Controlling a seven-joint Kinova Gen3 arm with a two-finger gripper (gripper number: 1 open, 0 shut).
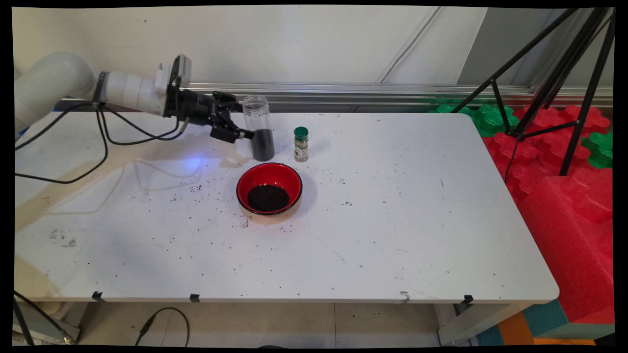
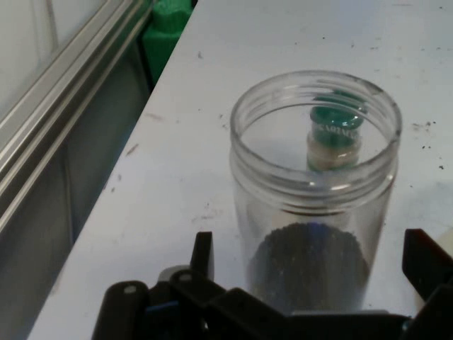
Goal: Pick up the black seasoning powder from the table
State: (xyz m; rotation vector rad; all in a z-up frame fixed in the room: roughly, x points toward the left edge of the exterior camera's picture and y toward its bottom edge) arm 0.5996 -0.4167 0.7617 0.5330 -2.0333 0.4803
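Reaching in sideways from the left, the black gripper (image 1: 248, 131) is seen level with a clear open-topped plastic jar (image 1: 258, 127), its jaws spread wide on either side of the jar's lower part without pinching it. The jar stands upright on the white table (image 1: 392, 220), partly filled with dark granules. Just beside it stands a green-capped spice bottle (image 1: 300, 144). Nearer the camera sits a red bowl (image 1: 269, 189) holding dark granules.

Jar (image 1: 258, 128) between pincer (image 1: 244, 128) and spice bottle (image 1: 300, 144), bowl (image 1: 269, 189) in front.
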